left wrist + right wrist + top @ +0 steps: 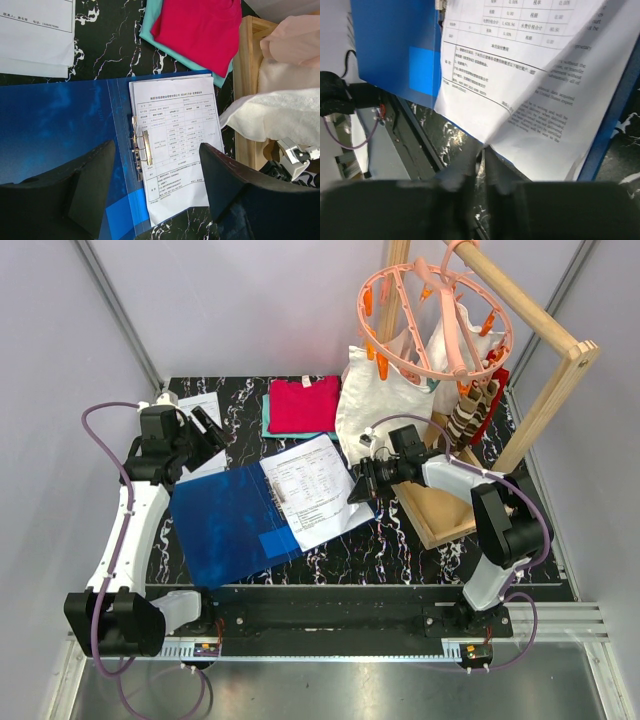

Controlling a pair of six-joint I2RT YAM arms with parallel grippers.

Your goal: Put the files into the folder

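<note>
A: Folder position?
B: It is lying open on the tabletop, with the blue cover spreading left. The files are resting on its right half, beside the metal clip.
A: Fingers?
B: The left fingers are hovering above, spread wide and holding nothing. The right fingers are pressing together on the files' right edge, and the top sheet is curling up.
A: Legible writing?
B: A ruled table is showing "0.00" and "0.00%". English lines include "data acquired". Most of the Chinese text is too small to read.

On folder — files; clothes behind
</note>
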